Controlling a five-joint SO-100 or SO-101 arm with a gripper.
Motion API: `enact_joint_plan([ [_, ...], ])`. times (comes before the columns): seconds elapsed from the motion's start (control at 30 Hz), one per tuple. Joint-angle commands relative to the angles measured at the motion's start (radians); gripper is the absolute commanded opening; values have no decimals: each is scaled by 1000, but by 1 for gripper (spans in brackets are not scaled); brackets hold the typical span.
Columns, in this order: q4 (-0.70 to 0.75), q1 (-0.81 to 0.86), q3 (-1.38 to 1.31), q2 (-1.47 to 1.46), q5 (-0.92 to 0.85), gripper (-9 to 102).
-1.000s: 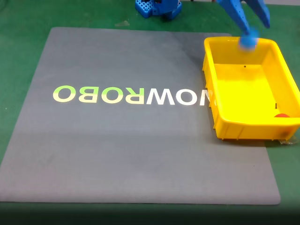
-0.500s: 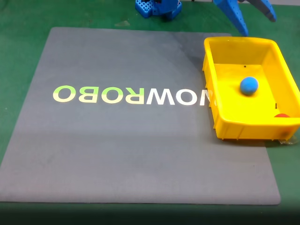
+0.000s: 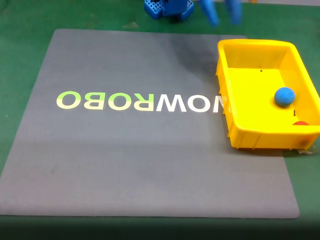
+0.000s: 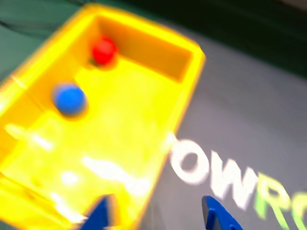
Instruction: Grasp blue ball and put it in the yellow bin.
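Note:
The blue ball [image 3: 284, 96] lies loose on the floor of the yellow bin [image 3: 226, 95], near its right wall in the fixed view. In the blurred wrist view the blue ball [image 4: 69, 98] rests inside the yellow bin [image 4: 189, 93] close to a red ball [image 4: 104, 50]. My blue gripper [image 3: 223, 15] hangs at the top edge of the fixed view, left of the bin and above the mat, its two fingers apart and blurred. Its fingertips [image 4: 213, 215] show at the bottom of the wrist view with the gripper [image 4: 156, 218] open and nothing between them.
A grey mat [image 3: 125, 160] printed with large letters covers most of the green table. The bin stands on the mat's right edge. The arm's blue base [image 3: 169, 7] stands at the far top. A red ball [image 3: 300, 123] sits in the bin's near right corner.
The ball dropped from the gripper into the bin and rolled toward its right wall. The gripper has opened and swung left, away from above the bin.

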Motion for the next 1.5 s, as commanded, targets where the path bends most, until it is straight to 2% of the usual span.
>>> enact_joint_plan([
  [0.0,114,104,215,313,-63,0],
  [0.1,247,184,348,480,-87,0],
  [0.23,399,249,391,538,-71,0],
  [0.7,658,322,537,680,-20,0],
  [0.93,680,351,621,735,23,0],
  [1.47,675,348,627,736,44,2],
])
